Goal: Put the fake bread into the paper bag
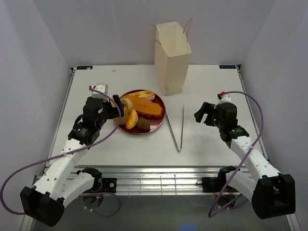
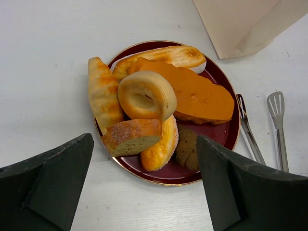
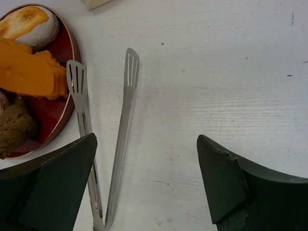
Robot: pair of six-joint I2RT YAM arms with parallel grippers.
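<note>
The fake bread [image 1: 142, 107] lies heaped on a dark red plate [image 1: 157, 120] left of centre. In the left wrist view I see a ring [image 2: 147, 95], a big orange wedge [image 2: 197, 96], a long roll [image 2: 168, 57], a cut piece [image 2: 131, 137] and small ovals [image 2: 161, 144]. The paper bag [image 1: 172, 57] stands upright behind the plate, handles up. My left gripper [image 1: 118, 108] is open and empty, its jaws [image 2: 144, 154] well above the plate's near-left rim. My right gripper [image 1: 201, 114] is open and empty over bare table [image 3: 147, 144], right of the plate.
Thin metal tongs [image 1: 177, 127] lie between the plate and my right gripper, their joined end toward me; they also show in the right wrist view [image 3: 122, 125]. White walls close in the table on the left, back and right.
</note>
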